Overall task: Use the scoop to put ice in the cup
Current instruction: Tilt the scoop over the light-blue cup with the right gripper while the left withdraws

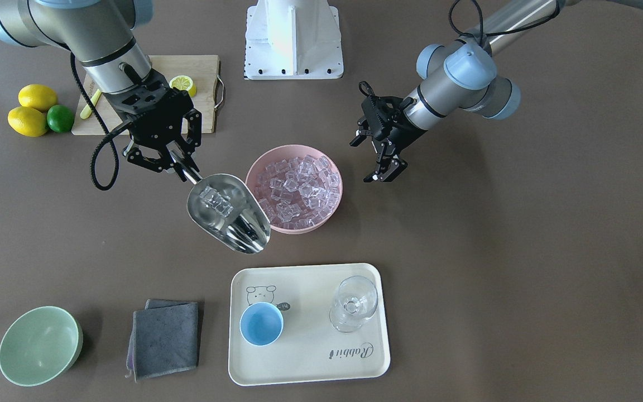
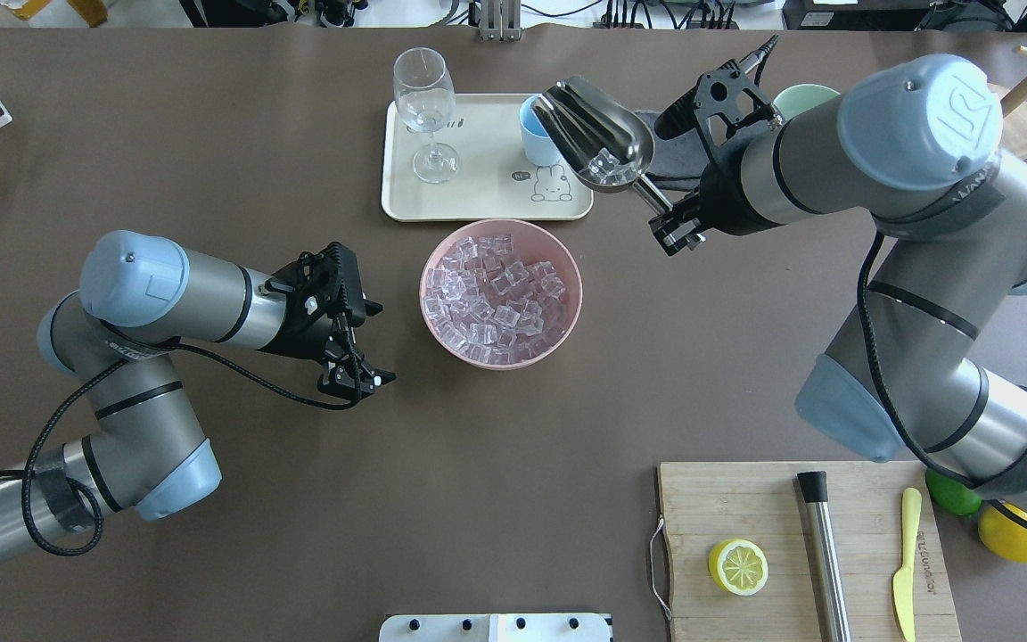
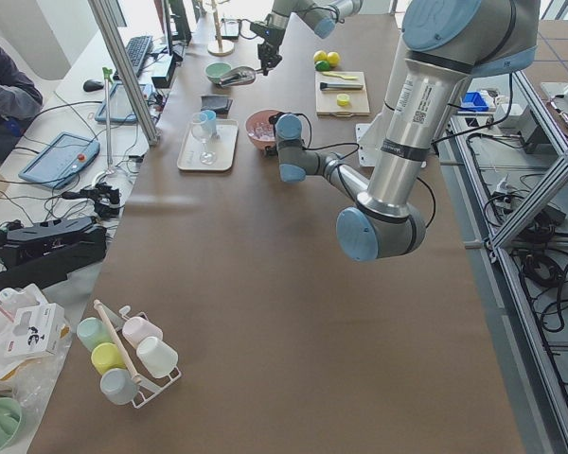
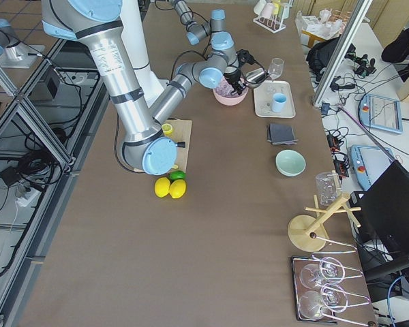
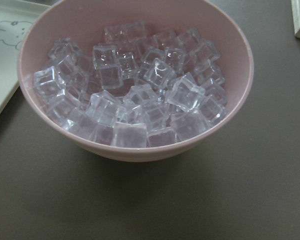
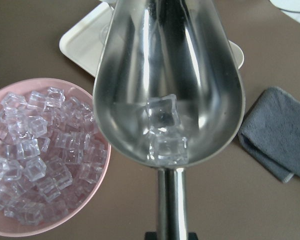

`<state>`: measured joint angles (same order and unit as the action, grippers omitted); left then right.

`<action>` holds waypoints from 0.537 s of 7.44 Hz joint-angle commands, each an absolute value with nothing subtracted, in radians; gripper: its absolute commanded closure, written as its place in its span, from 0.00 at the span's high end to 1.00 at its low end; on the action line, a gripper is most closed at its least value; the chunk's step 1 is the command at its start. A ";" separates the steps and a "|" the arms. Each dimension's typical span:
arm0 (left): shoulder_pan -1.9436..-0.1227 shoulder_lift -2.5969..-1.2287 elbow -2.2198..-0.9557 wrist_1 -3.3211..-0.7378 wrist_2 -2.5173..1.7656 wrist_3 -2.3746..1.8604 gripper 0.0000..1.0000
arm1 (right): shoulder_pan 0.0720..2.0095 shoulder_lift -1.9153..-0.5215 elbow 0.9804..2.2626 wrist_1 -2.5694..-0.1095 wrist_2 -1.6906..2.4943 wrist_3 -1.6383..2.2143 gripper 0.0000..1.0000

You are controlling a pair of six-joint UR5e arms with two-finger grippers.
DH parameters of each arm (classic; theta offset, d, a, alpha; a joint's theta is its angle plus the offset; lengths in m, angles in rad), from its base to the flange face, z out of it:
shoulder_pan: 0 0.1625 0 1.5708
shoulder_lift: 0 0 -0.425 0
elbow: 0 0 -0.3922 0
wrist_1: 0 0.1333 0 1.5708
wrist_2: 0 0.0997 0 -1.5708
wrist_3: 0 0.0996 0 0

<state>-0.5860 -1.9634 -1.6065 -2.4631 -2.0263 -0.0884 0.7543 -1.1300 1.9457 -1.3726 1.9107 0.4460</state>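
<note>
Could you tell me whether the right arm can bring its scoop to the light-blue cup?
Probably yes: the right hand holds the shiny steel scoop raised near the small light-blue cup, nothing lies between, and the clear stemmed glass stands apart.

Two units, left arm (image 2: pixel 166 299) and right arm (image 2: pixel 906 152): silver-grey metal tubes, pale blue rounded joint caps, black seam rings. Embossed logo (image 2: pixel 959 107) on one right-arm cap. Left tool (image 2: pixel 357 379), right tool (image 1: pixel 179 167): black, skeletal linkage fingers. Black cables (image 1: pixel 92 167) looped alongside each arm. White pedestal base (image 1: pixel 293 39), row of dark screws.
</note>
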 commanded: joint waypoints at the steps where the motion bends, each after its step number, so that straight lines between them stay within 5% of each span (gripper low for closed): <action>1: -0.618 -1.933 -1.760 -2.170 -2.020 -0.089 0.98 | 0.836 -1.057 1.870 -1.589 2.089 0.445 0.00; 4: -0.678 -1.917 -1.876 -1.860 -2.017 -0.090 0.98 | 0.876 -0.912 1.751 -1.812 2.187 0.368 0.00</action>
<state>-0.6436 -1.9220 -1.8114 -2.0428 -2.0193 -0.0891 0.8591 -0.9989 1.8129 -1.6730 2.1464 0.3964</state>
